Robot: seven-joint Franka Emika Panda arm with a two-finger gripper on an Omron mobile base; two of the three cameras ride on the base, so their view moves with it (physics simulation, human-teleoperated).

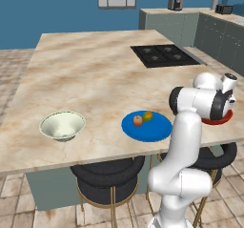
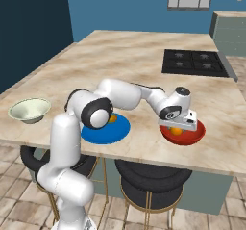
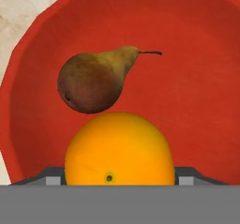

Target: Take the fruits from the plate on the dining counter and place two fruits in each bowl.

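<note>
Now jaws pinching the orange over the red bowl beside the pear; next: release it, then fetch apple from plate.

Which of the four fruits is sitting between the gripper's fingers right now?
The round orange, right between the gripper fingers above the glossy red bowl. The brown pear lies in that bowl; the other two are on the blue plate.
</note>
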